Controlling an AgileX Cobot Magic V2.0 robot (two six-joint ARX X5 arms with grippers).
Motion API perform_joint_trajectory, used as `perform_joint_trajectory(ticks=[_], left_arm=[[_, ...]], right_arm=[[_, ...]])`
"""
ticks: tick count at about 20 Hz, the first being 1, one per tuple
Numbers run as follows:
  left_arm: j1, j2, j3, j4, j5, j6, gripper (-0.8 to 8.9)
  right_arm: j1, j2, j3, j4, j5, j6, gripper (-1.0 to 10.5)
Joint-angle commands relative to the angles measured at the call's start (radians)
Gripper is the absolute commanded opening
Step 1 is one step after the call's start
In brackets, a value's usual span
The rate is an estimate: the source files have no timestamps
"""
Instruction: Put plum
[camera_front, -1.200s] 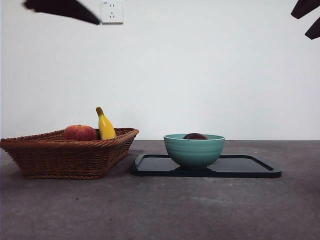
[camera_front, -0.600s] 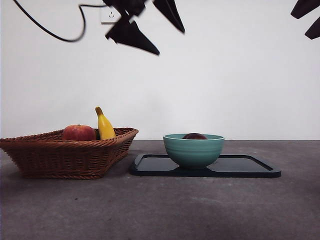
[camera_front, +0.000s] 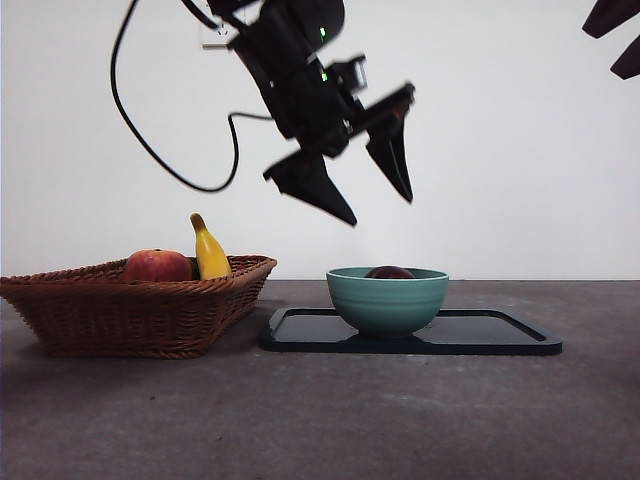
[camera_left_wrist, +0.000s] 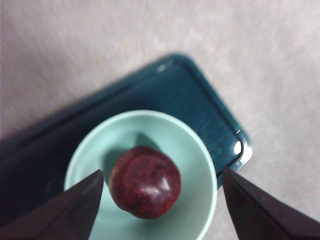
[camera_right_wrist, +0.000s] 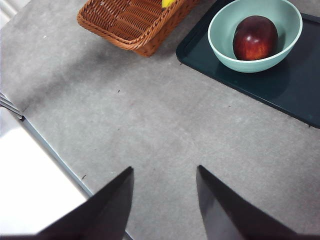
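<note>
Grey table (camera_front: 320, 420) | 1 plum (camera_left_wrist: 145, 182) in bowl (camera_left_wrist: 200, 165) | left gripper (camera_front: 378, 195) above, jaws apart

front: low, level | wrists: look down | shared: bowl (camera_front: 387, 300)

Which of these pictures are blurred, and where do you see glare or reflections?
Left wrist view: soft all over, motion-blurred; a bright glare spot on the dark tray's corner, a small highlight on the plum. Front view: the left gripper is slightly smeared above the green bowl. Right wrist view: sharp, with a shiny plum.
</note>
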Motion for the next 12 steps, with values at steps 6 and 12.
perform_joint_trajectory(ticks=[6,12], left_arm=[[-0.04,0.099,0.032,0.024,-0.045,0.061,3.74],[-0.045,0.13,0.032,0.023,-0.056,0.096,3.74]], right_arm=[[0.005,0.004,0.006,0.003,-0.002,-0.008,2.0],[0.005,0.004,0.006,0.003,-0.002,-0.008,2.0]])
